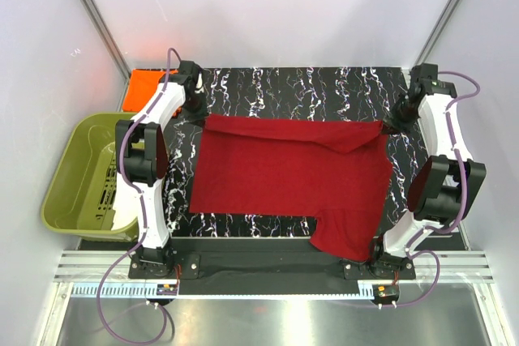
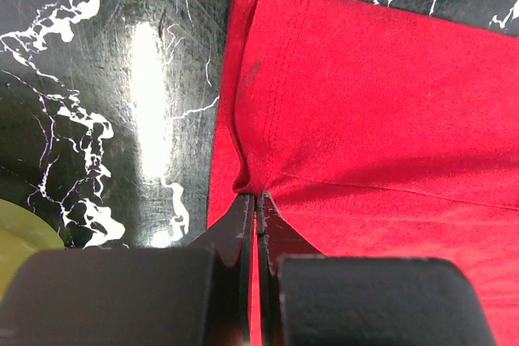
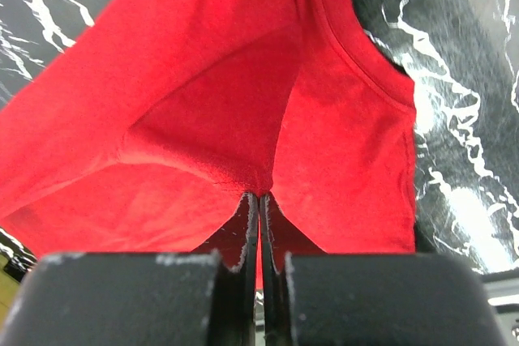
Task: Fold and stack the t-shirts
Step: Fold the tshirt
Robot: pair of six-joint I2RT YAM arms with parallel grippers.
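The dark red t-shirt (image 1: 284, 176) lies spread across the black marbled table (image 1: 316, 91), one sleeve hanging toward the near edge at the right. My left gripper (image 1: 200, 116) is shut on its far left corner; the left wrist view shows the cloth (image 2: 365, 103) pinched at the fingertips (image 2: 256, 197). My right gripper (image 1: 388, 125) is shut on its far right corner, with red cloth (image 3: 203, 103) bunched at the tips (image 3: 259, 195). The orange t-shirt (image 1: 147, 87) lies at the table's far left corner, partly hidden by my left arm.
An olive-green plastic tub (image 1: 85, 176) stands off the table's left side, beside my left arm. White walls enclose the back and sides. A metal rail runs along the near edge.
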